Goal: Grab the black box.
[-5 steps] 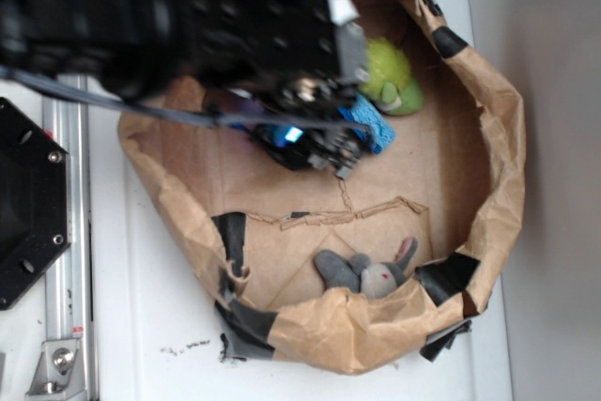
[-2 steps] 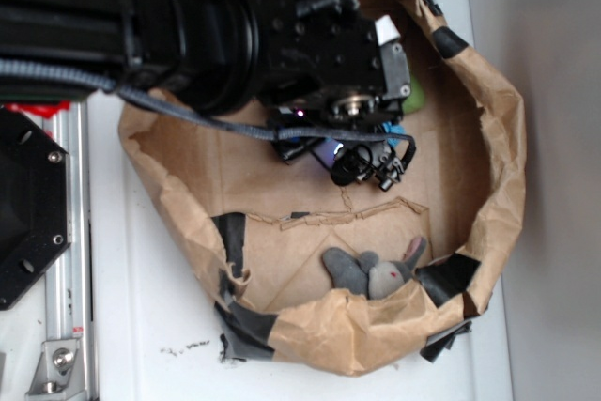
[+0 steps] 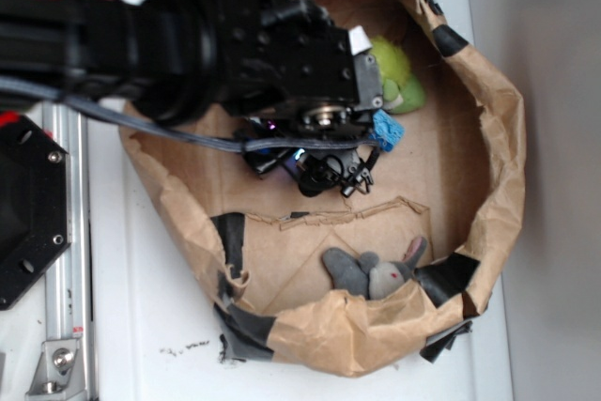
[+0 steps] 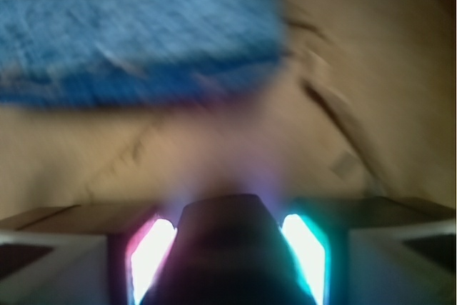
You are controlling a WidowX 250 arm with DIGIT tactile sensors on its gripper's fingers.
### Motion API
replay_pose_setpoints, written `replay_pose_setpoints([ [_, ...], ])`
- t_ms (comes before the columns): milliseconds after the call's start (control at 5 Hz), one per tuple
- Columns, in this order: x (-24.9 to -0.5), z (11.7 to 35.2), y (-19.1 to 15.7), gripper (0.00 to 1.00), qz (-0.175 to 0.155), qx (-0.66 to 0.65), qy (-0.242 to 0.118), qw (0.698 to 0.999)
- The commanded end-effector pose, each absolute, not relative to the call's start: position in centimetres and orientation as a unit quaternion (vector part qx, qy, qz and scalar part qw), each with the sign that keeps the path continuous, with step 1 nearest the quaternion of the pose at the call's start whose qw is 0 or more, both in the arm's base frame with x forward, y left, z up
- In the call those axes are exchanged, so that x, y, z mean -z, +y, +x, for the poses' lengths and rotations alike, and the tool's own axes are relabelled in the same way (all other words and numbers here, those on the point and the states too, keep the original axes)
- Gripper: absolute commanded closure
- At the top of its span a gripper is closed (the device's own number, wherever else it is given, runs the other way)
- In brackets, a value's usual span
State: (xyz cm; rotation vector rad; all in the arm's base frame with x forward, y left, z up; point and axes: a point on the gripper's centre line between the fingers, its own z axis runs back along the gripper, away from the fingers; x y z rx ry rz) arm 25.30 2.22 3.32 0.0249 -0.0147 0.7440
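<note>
Arm swung back left since a moment ago, gripper (image 3: 329, 174) now low over the brown paper tray's (image 3: 507, 138) floor. Dark, glossy shape between the jaws in the wrist view, probably the black box (image 4: 227, 248); closed on it or not, cannot tell. Blue sponge (image 3: 387, 131) and green toy (image 3: 394, 72) uncovered again at right. Grasp apparently under way, unconfirmed.

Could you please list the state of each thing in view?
Gripper: low inside the paper bin; open or shut unclear.
Black box: probably the dark blurred shape between the jaws; grip unclear.
Sponge: lying flat, partly hidden.
Green plush: lying untouched by the wall.
Mouse: lying untouched by the opposite wall.
</note>
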Motion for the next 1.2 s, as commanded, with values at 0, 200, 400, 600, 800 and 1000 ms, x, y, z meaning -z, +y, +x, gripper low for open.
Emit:
replay_pose_setpoints([
  [0,-11.9,26.8,2.9,1.0,-0.041,-0.353,-0.078,0.932],
  [200,-14.5,27.1,2.6,1.0,-0.039,-0.309,-0.07,0.948],
  [400,-16.0,26.5,2.3,1.0,0.043,-0.209,-0.078,0.974],
  [600,-16.4,24.5,1.6,1.0,0.039,-0.151,-0.03,0.987],
  [800,-17.3,23.6,1.1,1.0,0.015,-0.133,-0.037,0.99],
  [1000,-17.6,24.0,1.2,1.0,0.012,-0.145,-0.046,0.988],
])
